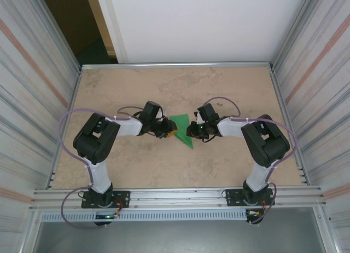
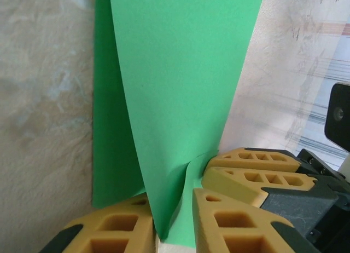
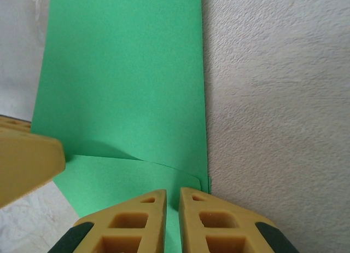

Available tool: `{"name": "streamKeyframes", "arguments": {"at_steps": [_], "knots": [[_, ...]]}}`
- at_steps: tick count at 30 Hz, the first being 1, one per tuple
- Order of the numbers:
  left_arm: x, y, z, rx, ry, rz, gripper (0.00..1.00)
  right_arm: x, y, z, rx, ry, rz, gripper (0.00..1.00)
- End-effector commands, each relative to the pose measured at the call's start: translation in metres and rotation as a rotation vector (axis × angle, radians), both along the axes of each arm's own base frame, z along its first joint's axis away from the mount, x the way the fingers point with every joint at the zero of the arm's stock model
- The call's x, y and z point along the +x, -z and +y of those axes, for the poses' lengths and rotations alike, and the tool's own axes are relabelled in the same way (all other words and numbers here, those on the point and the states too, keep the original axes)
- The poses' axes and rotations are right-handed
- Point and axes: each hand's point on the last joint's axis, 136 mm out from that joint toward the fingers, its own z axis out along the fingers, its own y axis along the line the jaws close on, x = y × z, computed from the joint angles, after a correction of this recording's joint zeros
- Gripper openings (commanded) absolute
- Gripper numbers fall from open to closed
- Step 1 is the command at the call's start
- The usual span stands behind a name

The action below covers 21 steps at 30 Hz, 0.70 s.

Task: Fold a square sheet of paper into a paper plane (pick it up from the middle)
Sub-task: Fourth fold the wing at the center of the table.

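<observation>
The sheet of paper (image 1: 182, 127) is bright green and partly folded into a pointed shape at the middle of the table, between both grippers. In the left wrist view its layers (image 2: 180, 88) rise upright, and a crease runs down between the fingers of my left gripper (image 2: 169, 223). Those jaws stand a little apart around it. My left gripper (image 1: 166, 130) is at the paper's left edge. My right gripper (image 1: 192, 130) is at the right edge. In the right wrist view the right gripper (image 3: 173, 209) is nearly closed, pinching the paper (image 3: 120, 72) near its folded edge.
The right gripper's tan fingers (image 2: 257, 171) sit close beside my left ones, and a left finger (image 3: 27, 160) shows at the left of the right wrist view. The beige table (image 1: 164, 83) is fenced by metal rails and ribbed side walls (image 1: 33, 88).
</observation>
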Motion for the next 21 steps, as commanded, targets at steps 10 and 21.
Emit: {"name": "streamKeyframes", "arguments": {"at_steps": [10, 21], "knots": [[0.012, -0.01, -0.001, -0.07, 0.053, -0.049, 0.13, -0.018, 0.033, -0.025, -0.097, 0.022, 0.096, 0.15], [0.014, -0.028, 0.007, -0.052, -0.005, -0.051, 0.03, 0.008, -0.04, -0.023, -0.084, -0.021, -0.159, 0.37]]}}
